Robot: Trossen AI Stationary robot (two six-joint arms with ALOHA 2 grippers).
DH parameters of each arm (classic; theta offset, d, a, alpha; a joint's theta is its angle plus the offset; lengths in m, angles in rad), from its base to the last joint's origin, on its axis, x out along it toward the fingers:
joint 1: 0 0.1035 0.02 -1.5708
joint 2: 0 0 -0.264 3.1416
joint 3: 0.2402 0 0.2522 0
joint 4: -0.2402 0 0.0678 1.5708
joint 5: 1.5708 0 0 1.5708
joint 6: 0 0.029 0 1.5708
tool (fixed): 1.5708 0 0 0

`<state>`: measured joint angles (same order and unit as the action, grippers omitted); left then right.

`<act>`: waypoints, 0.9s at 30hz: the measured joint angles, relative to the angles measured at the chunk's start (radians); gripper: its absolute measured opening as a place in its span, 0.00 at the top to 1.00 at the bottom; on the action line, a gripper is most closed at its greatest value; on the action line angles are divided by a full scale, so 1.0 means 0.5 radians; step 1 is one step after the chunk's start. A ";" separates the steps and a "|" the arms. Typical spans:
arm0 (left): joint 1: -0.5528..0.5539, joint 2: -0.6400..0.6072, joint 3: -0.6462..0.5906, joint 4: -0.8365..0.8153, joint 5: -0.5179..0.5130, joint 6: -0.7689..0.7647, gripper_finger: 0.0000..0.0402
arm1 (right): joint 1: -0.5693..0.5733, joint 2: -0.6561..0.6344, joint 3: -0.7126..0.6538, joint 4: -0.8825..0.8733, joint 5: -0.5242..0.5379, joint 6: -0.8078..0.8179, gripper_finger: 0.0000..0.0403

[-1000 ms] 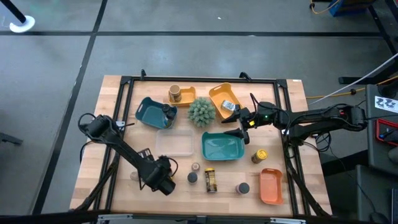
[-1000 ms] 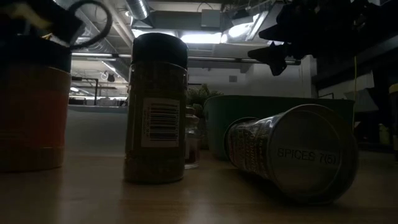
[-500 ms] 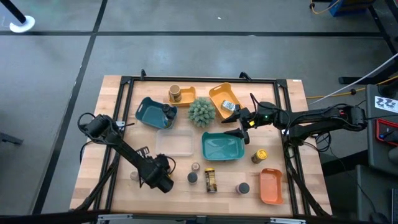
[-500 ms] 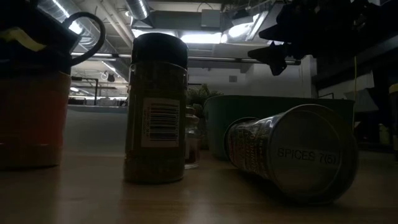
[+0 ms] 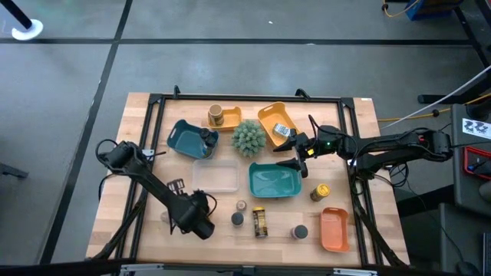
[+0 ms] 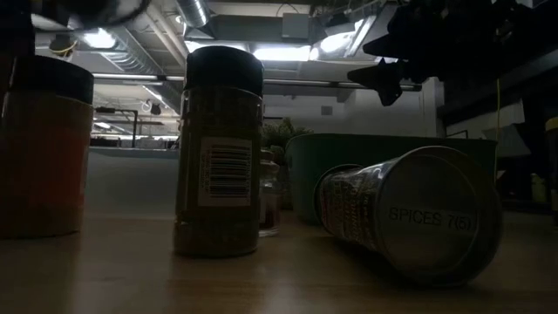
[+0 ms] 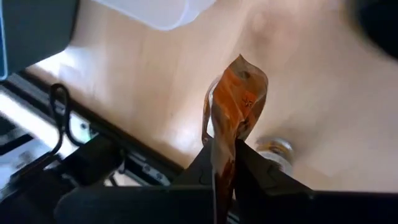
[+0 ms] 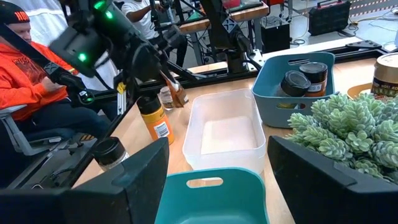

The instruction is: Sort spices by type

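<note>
Overhead, I see a pale wooden table [image 5: 153,146] with a dark metal frame, standing on a grey floor. Past the table's edge, the right wrist view shows a workshop where a person in an orange hoodie [image 8: 37,81] sits among other benches.

My left gripper [image 7: 225,163] is near the front left of the table, its fingers clamped on the amber packet [image 7: 233,115], a crinkled, glossy orange-brown pouch held up off the wood. My right gripper [image 8: 217,180] hovers over the big teal tray [image 5: 274,181] with its dark fingers spread apart and nothing between them.

Beside the teal tray lies a clear plastic tray [image 5: 215,176], smooth and rectangular. A blue-grey tray [image 5: 181,138] behind it holds dark-capped jars [image 8: 305,73]. The spiky green ball plant [image 5: 248,137] sits between that tray and an orange tray [image 5: 270,117] holding a white sachet [image 5: 283,130].

Along the front edge stand a dark-capped jar [image 6: 218,148] with a barcode label, a cylinder on its side [image 6: 410,218] whose base reads "SPICES", a yellow-lidded jar [image 5: 320,192], a round grey tin [image 5: 298,231] and a small orange tray [image 5: 334,229].
</note>
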<state>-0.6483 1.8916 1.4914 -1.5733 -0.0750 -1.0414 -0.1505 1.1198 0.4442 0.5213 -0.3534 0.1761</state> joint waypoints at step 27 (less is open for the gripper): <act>0.315 -0.556 0.109 1.132 -1.430 0.216 0.96 | 0.000 0.000 0.000 0.001 0.001 0.005 0.32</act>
<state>-0.4907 1.6137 1.5461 -1.0074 -0.7900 -0.9335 -0.1507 1.1198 0.4442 0.5219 -0.3531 0.1783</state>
